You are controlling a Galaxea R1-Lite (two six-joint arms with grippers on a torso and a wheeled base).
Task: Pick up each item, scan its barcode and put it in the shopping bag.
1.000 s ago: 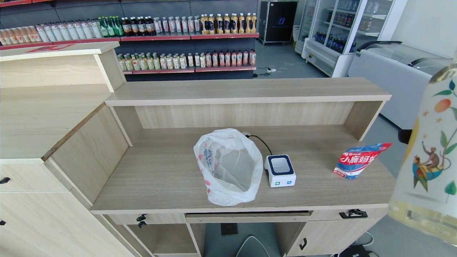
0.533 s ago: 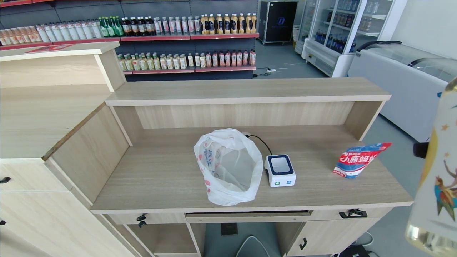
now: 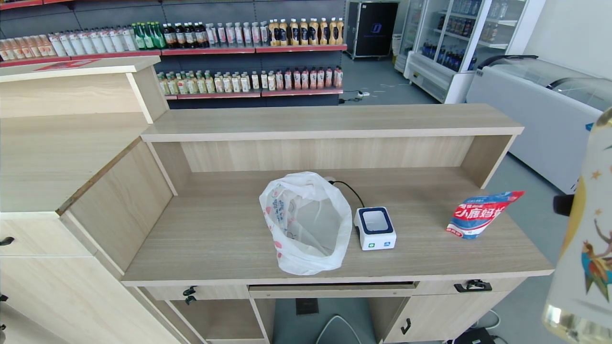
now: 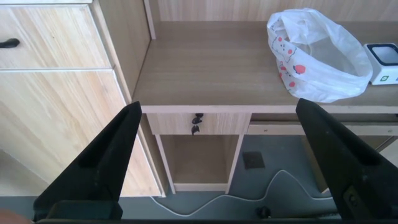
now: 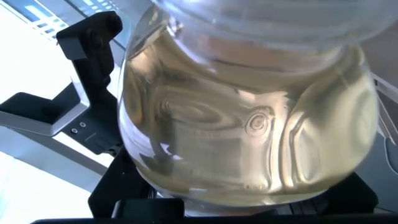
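Bottle (image 3: 585,239), far right of frame, liquid-filled, likely heavy and slick; right gripper (image 3: 563,204) clamps its body, left gripper (image 4: 214,162) gapes wide.

A wide strip of bare wood is running across the lower left of the counter (image 3: 215,248) in the head view, between the slanted side panel (image 3: 119,200) and the shopping bag (image 3: 306,224). The bag is standing at centre, its mouth gaping up and toward the camera. The scanner (image 3: 375,228) is sitting just beside it on the right, its cable (image 3: 346,188) trailing behind. More bare wood is lying between the scanner and the snack pouch (image 3: 480,213) at right. The top ledge (image 3: 330,122) is roofing the counter's back. The bottle (image 3: 585,248) is hanging at the right edge.
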